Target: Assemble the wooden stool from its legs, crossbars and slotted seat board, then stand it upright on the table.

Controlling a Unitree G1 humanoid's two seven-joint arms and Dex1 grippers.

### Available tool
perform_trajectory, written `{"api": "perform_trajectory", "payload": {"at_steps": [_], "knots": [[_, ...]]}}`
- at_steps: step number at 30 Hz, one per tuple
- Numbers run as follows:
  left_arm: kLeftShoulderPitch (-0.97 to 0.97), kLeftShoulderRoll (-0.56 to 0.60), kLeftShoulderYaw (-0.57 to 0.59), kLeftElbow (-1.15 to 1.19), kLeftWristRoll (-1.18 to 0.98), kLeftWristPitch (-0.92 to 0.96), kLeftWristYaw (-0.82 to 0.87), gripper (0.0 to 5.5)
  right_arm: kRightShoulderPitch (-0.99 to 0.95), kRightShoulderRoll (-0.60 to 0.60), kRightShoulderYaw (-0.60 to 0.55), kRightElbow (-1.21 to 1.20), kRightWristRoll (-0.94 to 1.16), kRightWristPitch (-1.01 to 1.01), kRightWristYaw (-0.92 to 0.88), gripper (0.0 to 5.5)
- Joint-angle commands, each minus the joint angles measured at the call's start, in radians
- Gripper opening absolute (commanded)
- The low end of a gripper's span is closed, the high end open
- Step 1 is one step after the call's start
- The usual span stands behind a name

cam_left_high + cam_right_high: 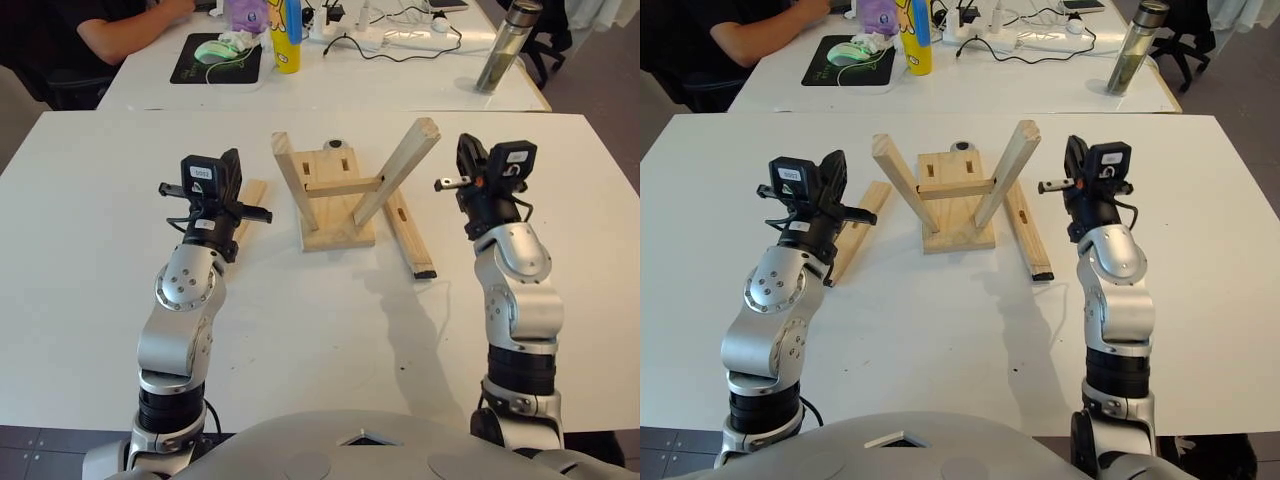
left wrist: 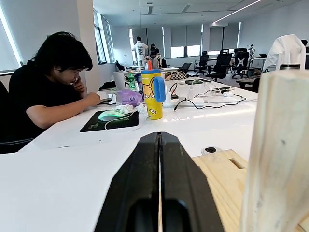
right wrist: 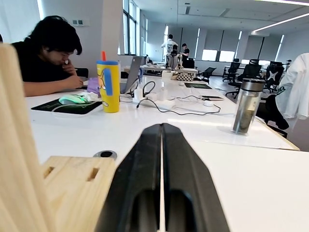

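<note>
The slotted seat board lies flat on the middle of the white table. Two wooden legs stand up from it, splayed apart and joined by a crossbar. A loose leg with a dark end lies on the table just right of the board. Another loose wooden piece lies left of it, partly hidden by my left gripper. That gripper hovers there, shut and empty, as the left wrist view confirms. My right gripper hangs right of the stool, also shut and empty.
A small round black fitting sits in the table behind the board. A second table behind holds a mouse pad, a yellow cup, cables and a metal bottle, with a person seated at it.
</note>
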Motion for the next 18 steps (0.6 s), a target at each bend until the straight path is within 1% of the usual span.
{"api": "perform_trajectory", "payload": {"at_steps": [1,3,4,6,8,10,13,16,18], "knots": [[-0.035,0.01,-0.051,0.012,0.024,-0.021,-0.041,0.01,-0.032,0.018,0.05,0.014,0.011,0.004,0.033,0.0],[-0.052,0.019,-0.146,0.018,0.017,-0.012,-0.109,0.01,-0.004,-0.004,0.147,-0.012,0.012,0.019,0.119,0.0],[-0.056,0.024,-0.182,0.023,0.017,-0.003,-0.135,0.01,0.015,-0.01,0.174,-0.024,0.007,0.024,0.139,0.0],[-0.05,0.023,-0.195,0.038,0.011,0.022,-0.153,0.01,0.038,-0.008,0.189,-0.033,0.004,0.045,0.141,0.0],[-0.038,0.026,-0.143,0.054,0.027,0.045,-0.122,0.01,0.044,-0.005,0.168,-0.024,-0.004,0.062,0.108,0.0],[-0.03,0.026,-0.067,0.067,0.044,0.065,-0.08,0.01,0.046,-0.013,0.127,-0.004,-0.026,0.075,0.067,0.0],[-0.015,0.016,0.014,0.073,0.054,0.077,-0.038,0.01,0.047,-0.022,0.072,0.023,-0.037,0.081,0.028,0.0],[-0.014,0.004,0.039,0.067,0.059,0.066,-0.023,0.01,0.028,-0.02,0.03,0.042,-0.043,0.087,-0.003,0.0],[-0.031,0.001,-0.004,0.064,0.047,0.047,-0.058,0.01,0.01,-0.011,0.056,0.04,-0.036,0.075,0.021,0.0]]}}
